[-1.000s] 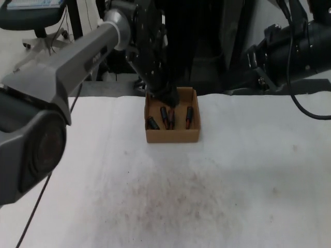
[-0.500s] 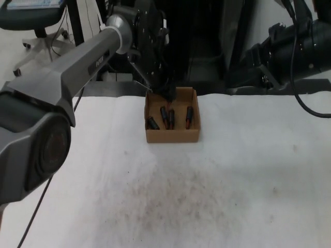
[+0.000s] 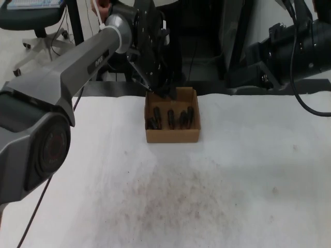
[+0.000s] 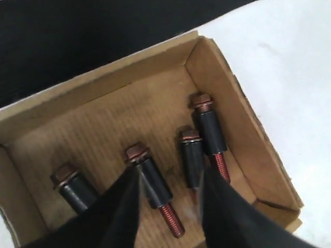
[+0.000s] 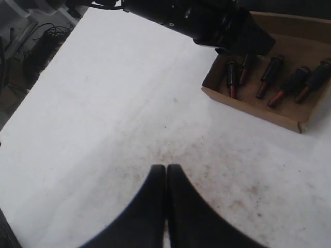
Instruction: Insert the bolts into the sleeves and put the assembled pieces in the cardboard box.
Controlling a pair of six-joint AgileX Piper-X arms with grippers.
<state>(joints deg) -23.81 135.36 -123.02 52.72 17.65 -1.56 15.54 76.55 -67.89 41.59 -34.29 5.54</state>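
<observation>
Rising over the 12 o'clock rim of the cardboard box [image 3: 172,136], left claw [image 4: 169,171] spread, empty. Five assembled pieces [image 5: 270,70] inside; one newly delivered.

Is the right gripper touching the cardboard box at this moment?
Apart. The right wrist view shows the right gripper over the white cloth, with a wide stretch of bare cloth between its fingertips and the cardboard box.

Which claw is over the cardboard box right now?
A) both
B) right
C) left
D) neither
C: the left claw hangs open directly above the cardboard box, while the right claw is shut over bare bench, with the box off to one side.
</observation>
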